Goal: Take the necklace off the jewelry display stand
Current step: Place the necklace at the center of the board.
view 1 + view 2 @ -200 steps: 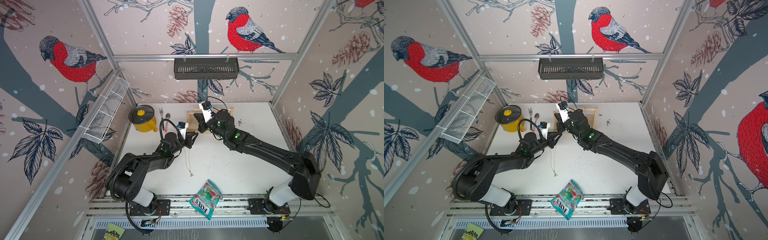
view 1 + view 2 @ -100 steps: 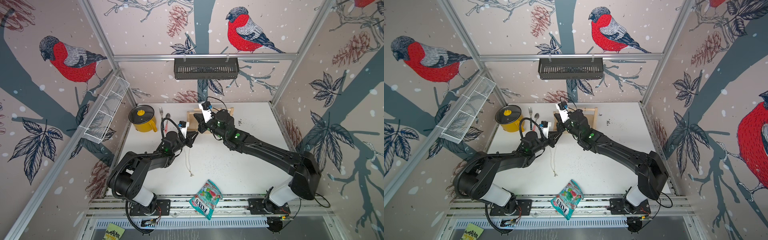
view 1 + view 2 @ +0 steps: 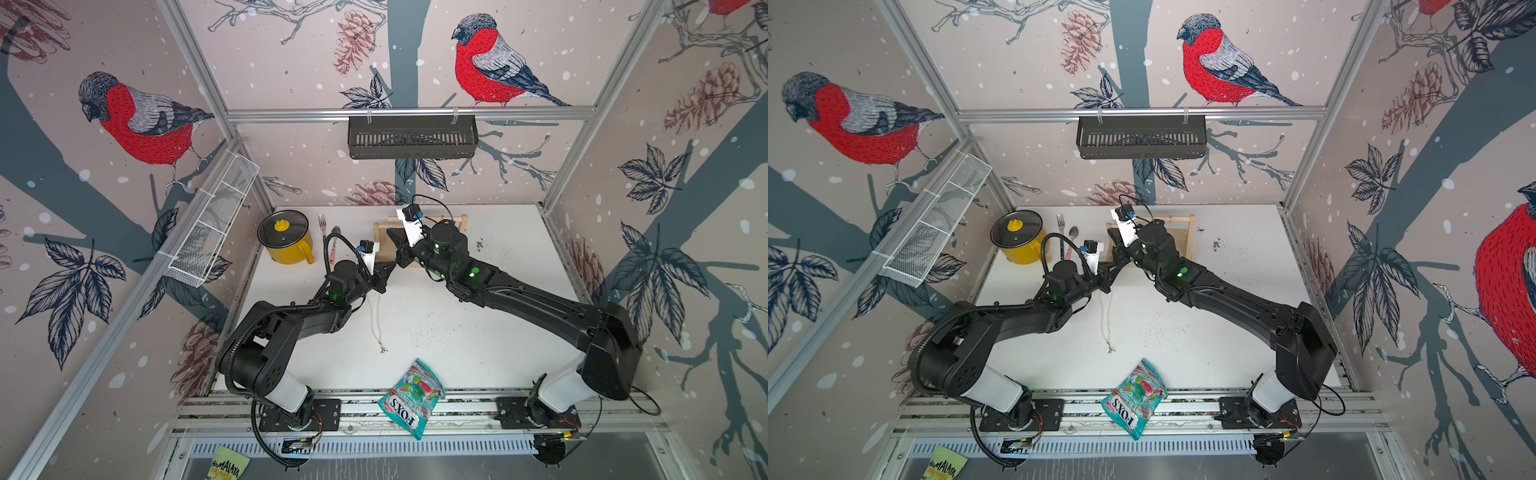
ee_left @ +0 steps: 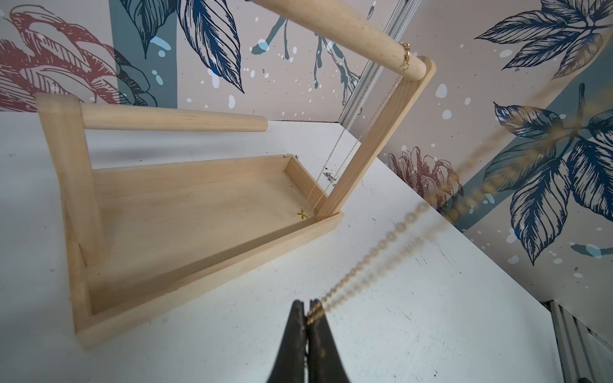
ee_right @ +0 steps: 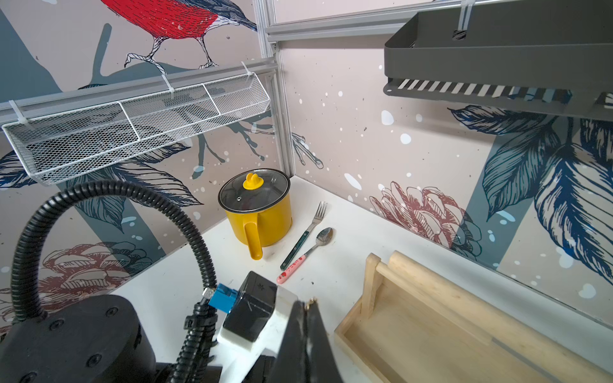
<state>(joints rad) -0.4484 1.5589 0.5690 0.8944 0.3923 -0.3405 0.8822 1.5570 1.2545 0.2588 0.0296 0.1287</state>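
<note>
one gold chain (image 4: 391, 237) is pinched by left gripper (image 4: 307, 306) and right gripper (image 5: 306, 303).

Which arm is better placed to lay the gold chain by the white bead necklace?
Left. The left end effector is shut on the gold chain just beside the white bead necklace; the right end effector is nearer the jewelry display stand.

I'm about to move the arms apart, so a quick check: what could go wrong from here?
1. The left end effector and right end effector both appear shut on the gold chain; pulling apart could strain or snap it.
2. A thin necklace hangs on the jewelry display stand; a snag could tip the stand.
</note>
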